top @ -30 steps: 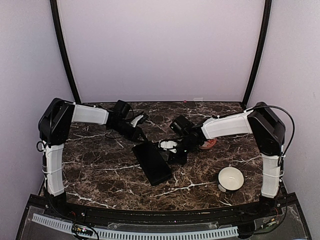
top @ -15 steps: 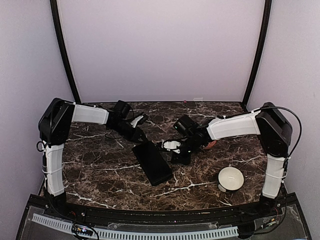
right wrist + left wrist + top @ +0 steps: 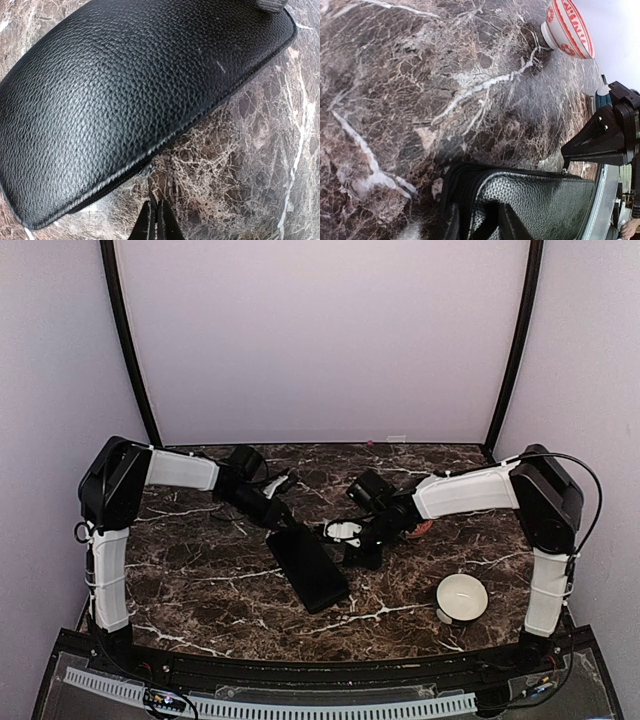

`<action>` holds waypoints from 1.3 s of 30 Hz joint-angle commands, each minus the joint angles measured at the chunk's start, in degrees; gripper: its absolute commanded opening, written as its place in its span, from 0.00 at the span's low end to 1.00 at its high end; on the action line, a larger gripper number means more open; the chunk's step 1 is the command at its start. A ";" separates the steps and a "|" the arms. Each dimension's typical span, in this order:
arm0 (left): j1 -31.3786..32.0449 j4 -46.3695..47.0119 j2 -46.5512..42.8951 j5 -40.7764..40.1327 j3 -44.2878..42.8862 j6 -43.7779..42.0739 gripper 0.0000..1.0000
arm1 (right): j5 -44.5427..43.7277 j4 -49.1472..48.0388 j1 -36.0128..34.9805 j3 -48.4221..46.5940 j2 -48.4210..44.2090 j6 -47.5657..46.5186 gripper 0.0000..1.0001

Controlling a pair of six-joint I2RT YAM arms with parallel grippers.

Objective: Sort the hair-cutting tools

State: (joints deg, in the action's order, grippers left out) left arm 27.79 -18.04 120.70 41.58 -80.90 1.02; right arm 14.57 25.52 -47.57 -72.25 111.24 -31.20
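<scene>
Now the right hand [image 3: 154, 220] pinches shut on the tiny, slippery zip tab [image 3: 149, 185] at six o'clock on the soft case [image 3: 125, 90]; I cannot tell the left hand's [image 3: 477, 225] grip.

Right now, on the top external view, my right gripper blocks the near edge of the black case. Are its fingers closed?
Observer: Yes. The right wrist view shows the right gripper shut at the zippered seam of the black leather case.
Operator: And the left one?
Observer: The left gripper straddles the case's end; I cannot tell whether it presses.
Operator: What is hidden behind my right arm?
Observer: A white bowl with a red pattern, apart from the case.
</scene>
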 commanded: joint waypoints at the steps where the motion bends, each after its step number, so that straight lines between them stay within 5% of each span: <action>1: 0.37 -1.44 1.12 4.65 0.04 0.12 0.20 | -0.31 0.32 0.51 -1.23 1.38 0.08 0.00; 6: 0.40 -2.26 1.44 4.87 -0.43 -0.22 0.00 | -0.58 0.28 0.53 -1.27 1.48 0.05 0.00; 26: -0.70 -1.41 0.30 2.56 0.90 0.12 0.00 | -0.59 0.59 6.40 8.04 -4.53 -2.08 0.00; 39: -2.65 7.54 -5.49 1.25 10.00 4.97 0.00 | -1.86 0.03 8.42 11.98 -7.58 -3.18 0.00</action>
State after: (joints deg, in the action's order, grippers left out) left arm 26.96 -11.51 119.07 46.00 -74.98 5.19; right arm 17.19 21.96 -41.58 -62.63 105.51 -33.76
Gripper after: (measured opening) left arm 0.031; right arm 0.004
